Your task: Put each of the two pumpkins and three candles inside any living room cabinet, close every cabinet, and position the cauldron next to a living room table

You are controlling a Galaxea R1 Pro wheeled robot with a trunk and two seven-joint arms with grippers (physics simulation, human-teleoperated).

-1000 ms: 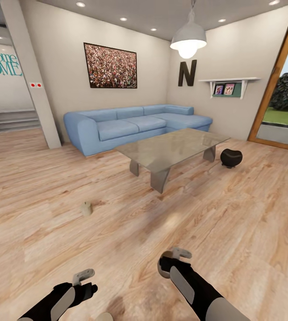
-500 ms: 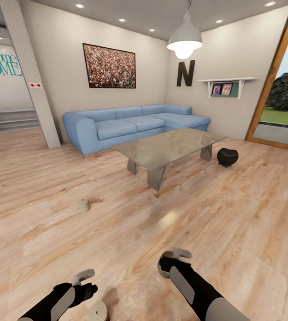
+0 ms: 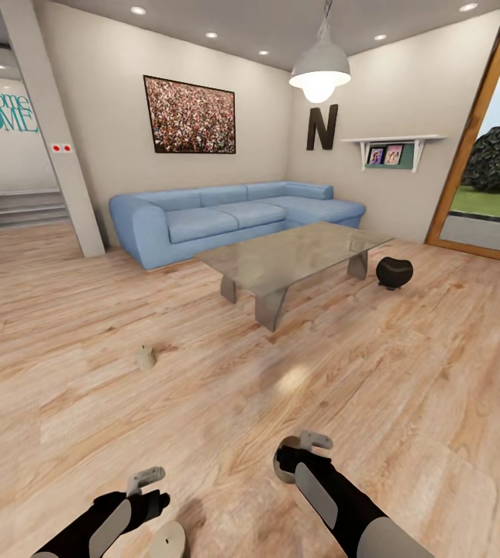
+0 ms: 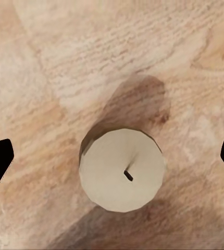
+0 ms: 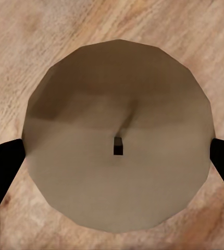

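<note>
The living room's plank floor (image 3: 405, 387) lies broad and bare between the robot and the furniture, with open boards on every side of both arms. At the back, a blue corner sofa (image 3: 234, 217) sits against the pale wall. Just in front of it stands the glass-topped counter (image 3: 296, 256), its near corner jutting toward the robot, and there is clear floor along its long near edge. A black cauldron (image 3: 394, 272) rests on the floor just beside the counter's right-hand leg, near but apart from it. At the right edge of the head view a wood-framed glass door (image 3: 474, 132) opens onto grass.

Three candles show. One small tan candle (image 3: 146, 356) stands alone on the open floor, well apart from the counter and the arms. The right pincer (image 3: 300, 452) holds a tan candle (image 5: 117, 146); in the right wrist view its dark fingertips (image 5: 2, 172) press against the candle's two opposite sides. The left pincer (image 3: 147, 482) hangs spread wide above a pale candle (image 4: 122, 177) that stands upright on the floor, fingertips well clear of its rim on either side.
</note>
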